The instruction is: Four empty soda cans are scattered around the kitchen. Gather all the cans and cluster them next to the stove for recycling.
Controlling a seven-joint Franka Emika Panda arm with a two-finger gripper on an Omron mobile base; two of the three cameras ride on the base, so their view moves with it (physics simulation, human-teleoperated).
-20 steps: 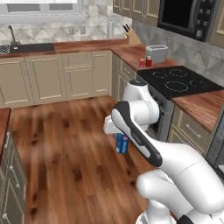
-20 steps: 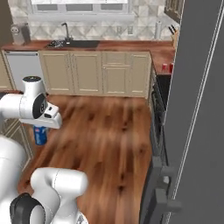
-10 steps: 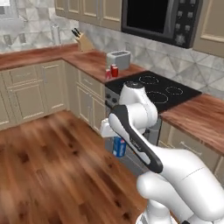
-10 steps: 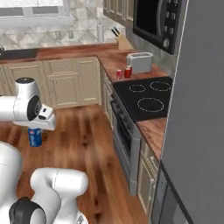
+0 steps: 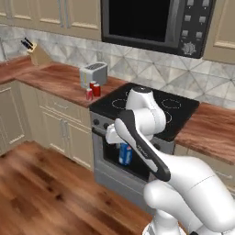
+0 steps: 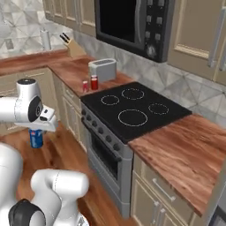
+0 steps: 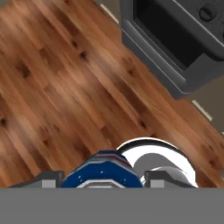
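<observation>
Floorboards lie below gripper (image 7: 104, 177); blue can (image 7: 103, 173) cropped.

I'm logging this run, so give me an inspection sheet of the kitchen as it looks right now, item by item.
Surface: wooden counter on both sides of the stove; wood floor below.
Job's things: two red cans upright on the counter beside the stove, in front of the toaster; one blue can held in the air in front of the oven door.
Clutter: toaster and knife block on the counter.
Grippers: gripper with fingers shut on the blue can.
Cables: nothing seen.
Surroundings: black microwave above the stove, beige cabinets, tiled backsplash.
</observation>
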